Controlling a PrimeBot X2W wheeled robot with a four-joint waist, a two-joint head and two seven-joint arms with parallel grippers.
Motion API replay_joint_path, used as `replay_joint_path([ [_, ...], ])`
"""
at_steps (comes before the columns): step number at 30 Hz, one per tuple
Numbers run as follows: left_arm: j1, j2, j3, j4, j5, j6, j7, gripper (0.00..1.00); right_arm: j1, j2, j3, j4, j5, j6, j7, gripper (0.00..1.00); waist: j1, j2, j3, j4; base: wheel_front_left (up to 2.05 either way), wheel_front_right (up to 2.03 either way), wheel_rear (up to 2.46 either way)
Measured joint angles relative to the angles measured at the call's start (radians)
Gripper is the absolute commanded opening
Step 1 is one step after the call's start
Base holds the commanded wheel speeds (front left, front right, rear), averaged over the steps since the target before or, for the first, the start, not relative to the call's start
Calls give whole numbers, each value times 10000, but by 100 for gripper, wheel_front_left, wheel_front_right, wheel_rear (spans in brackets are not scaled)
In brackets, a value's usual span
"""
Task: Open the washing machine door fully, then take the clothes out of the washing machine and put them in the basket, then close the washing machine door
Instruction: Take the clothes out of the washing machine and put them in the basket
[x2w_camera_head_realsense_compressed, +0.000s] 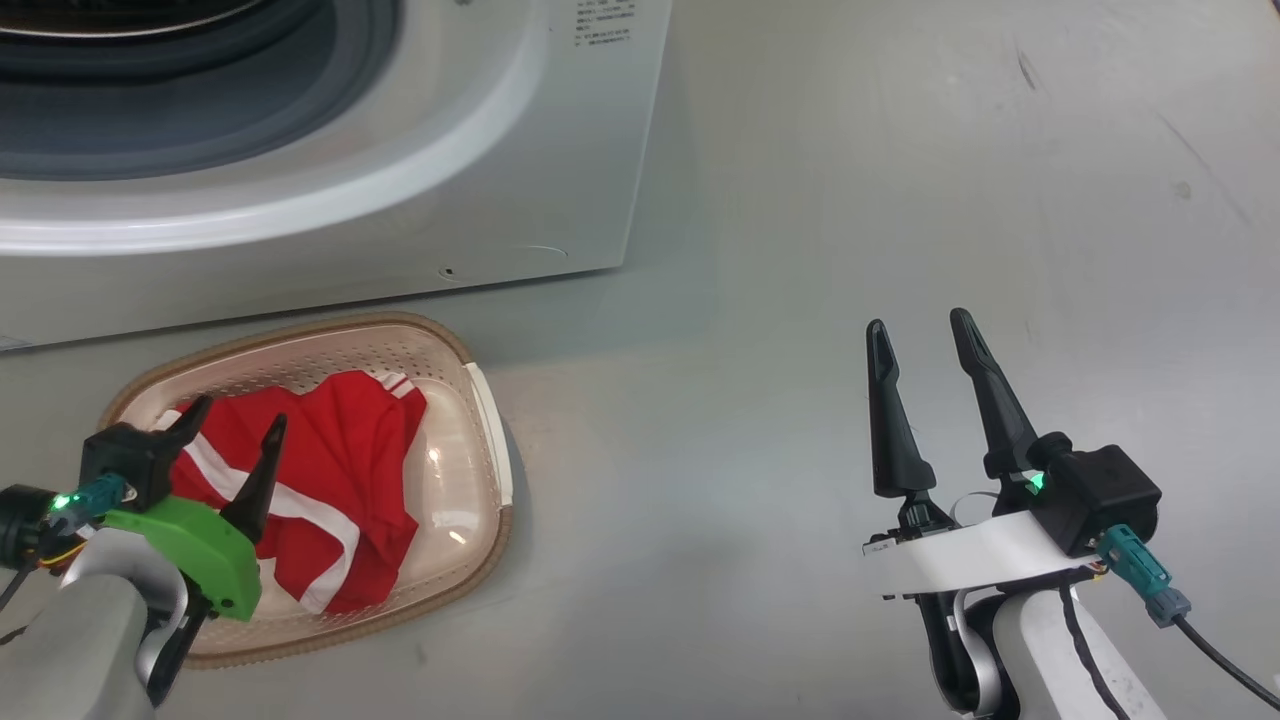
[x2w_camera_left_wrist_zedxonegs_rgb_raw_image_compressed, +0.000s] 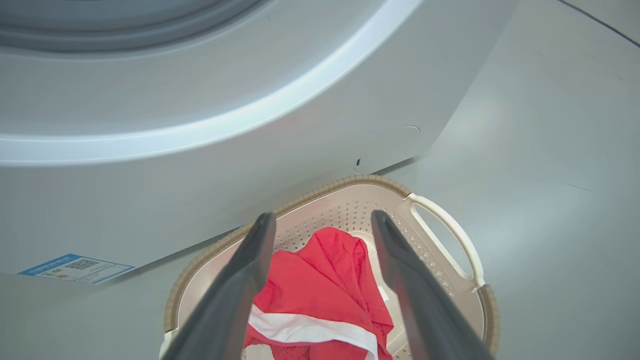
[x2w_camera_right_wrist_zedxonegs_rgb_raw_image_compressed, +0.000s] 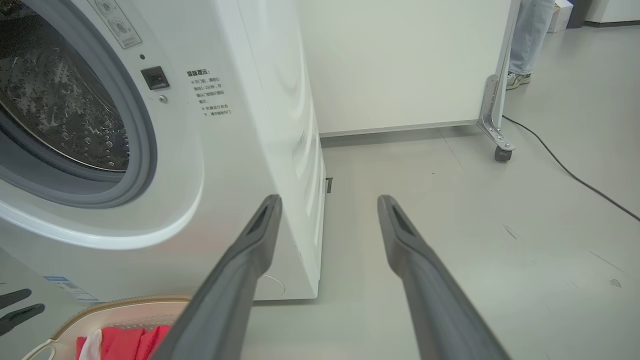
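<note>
Red clothes (x2w_camera_head_realsense_compressed: 330, 490) with white trim lie in the cream basket (x2w_camera_head_realsense_compressed: 480, 400) on the floor before the white washing machine (x2w_camera_head_realsense_compressed: 420, 180). My left gripper (x2w_camera_head_realsense_compressed: 235, 420) hovers open just above the basket's left part, holding nothing; in the left wrist view its fingers (x2w_camera_left_wrist_zedxonegs_rgb_raw_image_compressed: 240, 280) frame the clothes (x2w_camera_left_wrist_zedxonegs_rgb_raw_image_compressed: 325, 280) inside the basket (x2w_camera_left_wrist_zedxonegs_rgb_raw_image_compressed: 445, 235). My right gripper (x2w_camera_head_realsense_compressed: 920, 335) stands open over bare floor to the right. The right wrist view shows the steel drum (x2w_camera_right_wrist_zedxonegs_rgb_raw_image_compressed: 55, 105) through the open mouth of the washing machine (x2w_camera_right_wrist_zedxonegs_rgb_raw_image_compressed: 240, 125). The washing machine door is out of view.
A white wheeled partition (x2w_camera_right_wrist_zedxonegs_rgb_raw_image_compressed: 400, 65) stands behind the machine's right side, with a black cable (x2w_camera_right_wrist_zedxonegs_rgb_raw_image_compressed: 565, 170) on the floor. A person's leg and shoe (x2w_camera_right_wrist_zedxonegs_rgb_raw_image_compressed: 525, 45) show at the far right. Grey floor spreads to the right of the basket.
</note>
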Motion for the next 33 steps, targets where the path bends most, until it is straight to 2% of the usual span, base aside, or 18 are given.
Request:
replay_joint_path([
  [7,-162,-274,159,-740,-33,0,-92,100,1,-4,-184,299,-10,0,0,100,0,0,-867,727,0,0,0],
  [15,67,-669,1340,-2146,-42,0,-92,100,241,-8,-489,562,224,0,0,100,0,0,-2067,1619,0,0,0],
  [24,1213,-802,2048,-2784,-40,13,-92,100,733,-4,-491,667,339,0,0,100,-1,0,-3026,2255,0,0,0],
  [33,2303,-1143,2769,-3400,-61,274,-92,100,1210,2,-665,688,349,2,0,100,-1,0,-3809,2576,0,0,0],
])
